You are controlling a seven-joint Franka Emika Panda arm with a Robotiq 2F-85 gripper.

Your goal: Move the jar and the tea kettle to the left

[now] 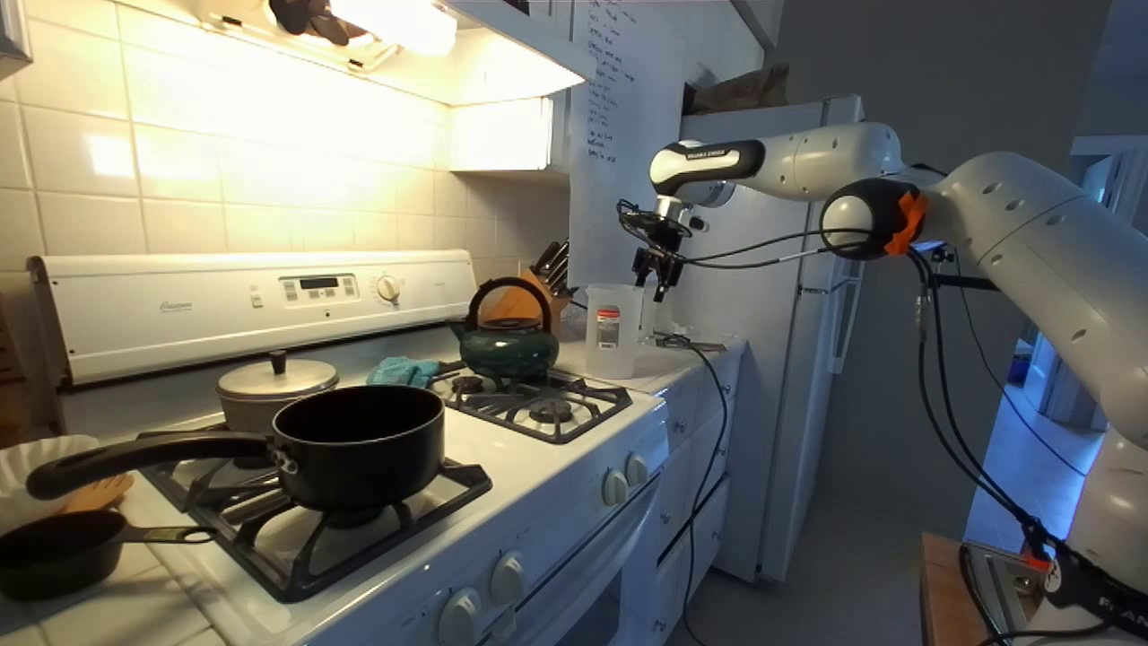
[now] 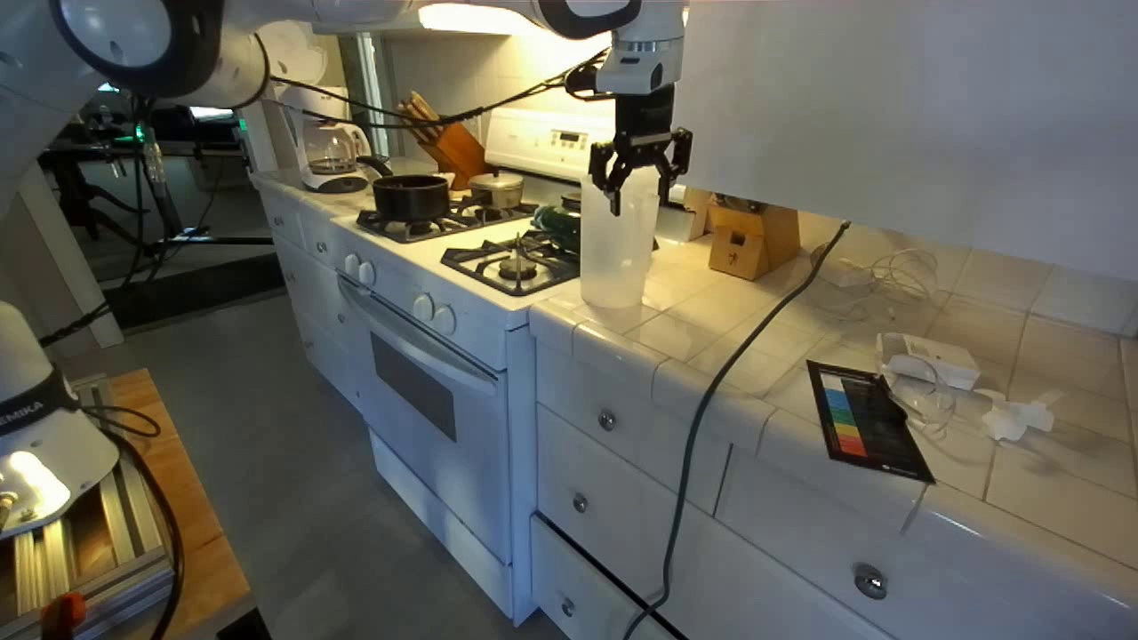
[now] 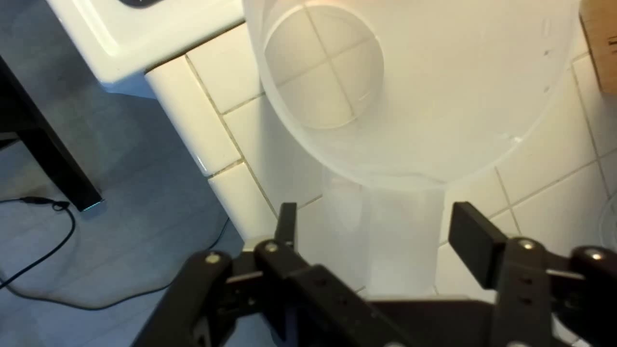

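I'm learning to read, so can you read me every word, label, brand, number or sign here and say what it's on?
"EMIKA": the robot's base.
"FRAN", cut off: the base's black band, beside a white symbol.
Too small or blurred to read: lettering on the arm; brand and button marks on the stove panel; the label on the jar; handwriting on the white panel; marks on the brown block.
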